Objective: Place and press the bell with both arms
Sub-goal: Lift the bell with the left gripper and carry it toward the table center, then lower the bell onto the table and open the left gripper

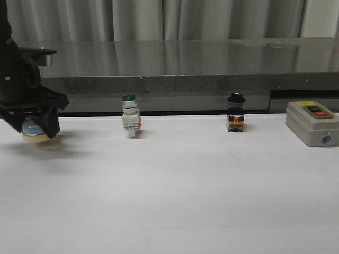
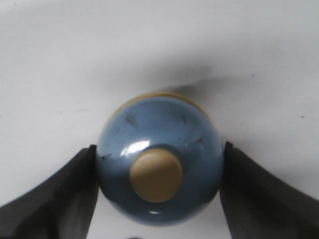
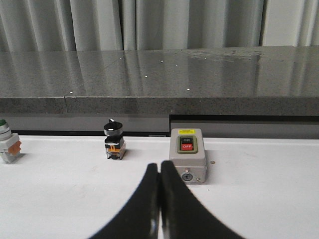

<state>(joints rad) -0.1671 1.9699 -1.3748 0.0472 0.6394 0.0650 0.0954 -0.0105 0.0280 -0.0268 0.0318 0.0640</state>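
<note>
Front view has the left pincer way over at the left edge of the frame, clamped around the bell, which sits low, right about at the white bench; can't tell from here if the base is touching the surface or just above it. Left wrist view makes the grip clearer: a black finger presses each side of the blue dome, about at its widest part, which I'd guess is so the cream button stays uncovered for pressing. The bell's upright, button straight up at the wrist camera, so its axis runs vertical and there's no real long side to it since it's round. Right wrist view shows the right pincer with its fingers squeezed together and holding nothing, hanging over the bench near the grey switch box, probably parked until it's time to poke the button. The green-capped pushbutton and black knob switch stand further right, well apart from the bell.
</note>
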